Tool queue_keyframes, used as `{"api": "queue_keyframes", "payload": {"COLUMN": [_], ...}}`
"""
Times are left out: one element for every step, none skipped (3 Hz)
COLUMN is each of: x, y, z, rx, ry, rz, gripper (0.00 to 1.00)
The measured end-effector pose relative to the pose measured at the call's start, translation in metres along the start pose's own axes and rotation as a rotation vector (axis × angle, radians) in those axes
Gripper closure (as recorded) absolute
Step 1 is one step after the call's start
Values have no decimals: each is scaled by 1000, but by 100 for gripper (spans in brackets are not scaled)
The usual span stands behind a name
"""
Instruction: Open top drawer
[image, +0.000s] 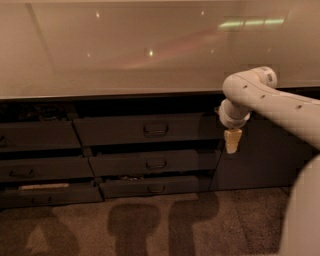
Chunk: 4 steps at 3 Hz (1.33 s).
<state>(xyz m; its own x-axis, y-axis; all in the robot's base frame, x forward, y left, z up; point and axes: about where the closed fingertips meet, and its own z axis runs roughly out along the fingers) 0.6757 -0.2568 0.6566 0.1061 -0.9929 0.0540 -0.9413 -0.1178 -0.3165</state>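
Gripper (232, 141) hangs tip-down off right end of top drawer (120, 131), well apart from its handle (155, 130); jaws wide open, holding nothing; arm (280, 102) enters from right

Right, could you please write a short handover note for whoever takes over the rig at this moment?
Gripper: pointing down just past the right end of the top drawer, level with its front, clear of the handle.
Top drawer: below the counter, handle at mid-front, ungrasped.
Done: no pull visible yet.
Left: move left to the handle, grip, pull out.
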Motion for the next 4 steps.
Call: {"api": "queue_keyframes", "payload": {"x": [6,6,5,1], "y": [-2,-2,-2,-10], "z": [27,27,28,23], "rx": [-42,-42,-45,-22], "ry": [-24,-24,-101,-138], "rz": [3,3,-14,-65], "gripper": [0,0,0,0]}}
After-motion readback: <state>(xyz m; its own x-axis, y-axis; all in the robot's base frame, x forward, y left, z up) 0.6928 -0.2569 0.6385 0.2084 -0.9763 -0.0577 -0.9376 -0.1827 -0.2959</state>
